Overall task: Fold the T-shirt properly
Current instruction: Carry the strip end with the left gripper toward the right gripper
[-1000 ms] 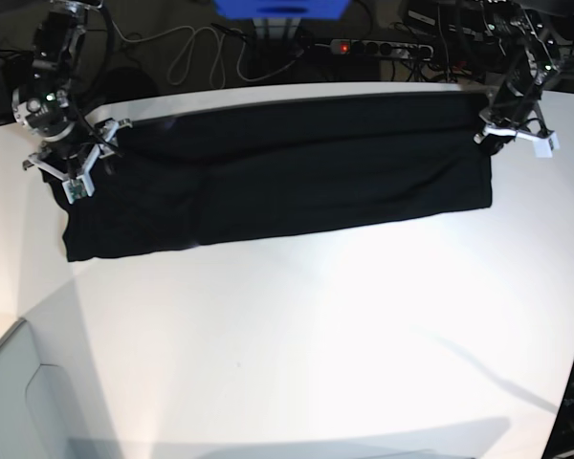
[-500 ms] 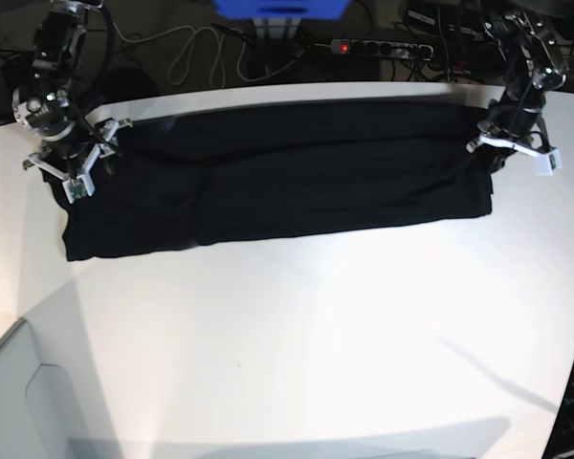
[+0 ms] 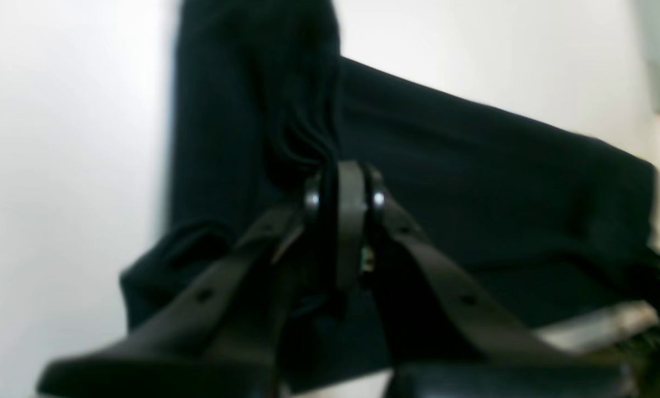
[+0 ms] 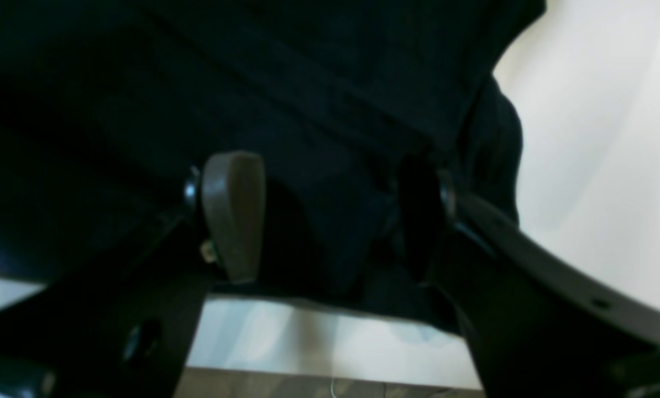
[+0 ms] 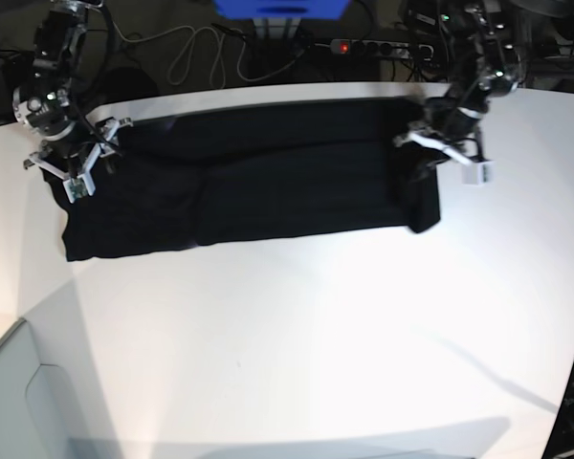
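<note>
Left tool (image 5: 413, 151) grips black T-shirt (image 5: 297, 182), long axis running left–right.

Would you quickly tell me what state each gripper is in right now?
Left gripper: closed, pinching the T-shirt.
Right gripper: open over the T-shirt, holding nothing.
</note>
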Controlling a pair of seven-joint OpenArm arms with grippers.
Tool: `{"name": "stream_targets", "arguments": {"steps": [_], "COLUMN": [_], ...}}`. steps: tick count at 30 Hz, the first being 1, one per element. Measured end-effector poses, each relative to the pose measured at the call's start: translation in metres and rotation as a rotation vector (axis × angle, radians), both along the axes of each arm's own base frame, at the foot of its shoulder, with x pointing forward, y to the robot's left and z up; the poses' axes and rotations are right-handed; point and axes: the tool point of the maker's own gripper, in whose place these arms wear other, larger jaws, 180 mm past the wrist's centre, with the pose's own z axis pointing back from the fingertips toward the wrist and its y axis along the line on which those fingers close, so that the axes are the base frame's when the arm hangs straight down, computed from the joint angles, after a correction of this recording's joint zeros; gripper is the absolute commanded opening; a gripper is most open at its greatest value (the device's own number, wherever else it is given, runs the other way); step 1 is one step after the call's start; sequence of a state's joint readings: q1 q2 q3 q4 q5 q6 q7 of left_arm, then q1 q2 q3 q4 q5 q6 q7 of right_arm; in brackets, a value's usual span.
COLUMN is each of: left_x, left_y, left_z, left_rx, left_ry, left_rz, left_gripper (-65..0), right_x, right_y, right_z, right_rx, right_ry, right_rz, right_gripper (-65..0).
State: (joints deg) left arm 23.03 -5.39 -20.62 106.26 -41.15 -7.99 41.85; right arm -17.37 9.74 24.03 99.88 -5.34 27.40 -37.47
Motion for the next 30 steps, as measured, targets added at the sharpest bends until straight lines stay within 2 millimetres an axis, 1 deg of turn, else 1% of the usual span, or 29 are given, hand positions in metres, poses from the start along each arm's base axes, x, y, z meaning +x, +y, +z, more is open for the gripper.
{"name": "stream_targets", "arguments": {"steps": [4, 7, 9, 13, 18, 19, 22, 27, 30], "left_x": [-0.002, 0.001, 0.005, 0.013, 0.018, 0.020, 0.022, 0.021, 0.023], "left_y": [-0.045, -0.067, -0.078, -0.092, -0.113, -0.119, -0.135, -0.153, -0.169], "left_z": [-0.003, 0.000, 0.003, 0.010, 0.016, 0.015, 0.006, -0.009, -0.006], "left_rx": [-0.071, -0.098, -0.116, -0.135, -0.158, -0.167, -0.187, -0.213, -0.226], "left_ry": [0.008, -0.003, -0.017, -0.046, -0.064, -0.065, -0.040, 0.004, -0.001], "left_rz": [-0.089, -0.142, -0.160, -0.188, -0.247, -0.262, -0.301, -0.334, -0.378], "left_gripper": [-65.0, -65.0, -65.0, -65.0, -65.0, -65.0, -65.0, -65.0, -65.0], "right_x": [0.000, 0.000, 0.000, 0.001, 0.001, 0.001, 0.001, 0.001, 0.001], "right_y": [-0.001, -0.001, -0.001, -0.001, -0.001, -0.001, -0.001, -0.001, -0.001], "right_z": [0.000, 0.000, 0.000, 0.001, 0.001, 0.001, 0.001, 0.001, 0.001], "right_rx": [-0.004, -0.002, -0.002, -0.002, -0.002, -0.002, -0.002, -0.002, -0.002], "right_ry": [0.001, 0.001, 0.001, -0.002, -0.002, -0.002, -0.002, -0.002, -0.002], "right_rz": [0.001, 0.000, 0.000, 0.000, 0.000, 0.000, 0.000, 0.000, 0.000], "right_gripper": [-28.0, -28.0, -28.0, -28.0, -28.0, -28.0, -28.0, -28.0, -28.0]}}
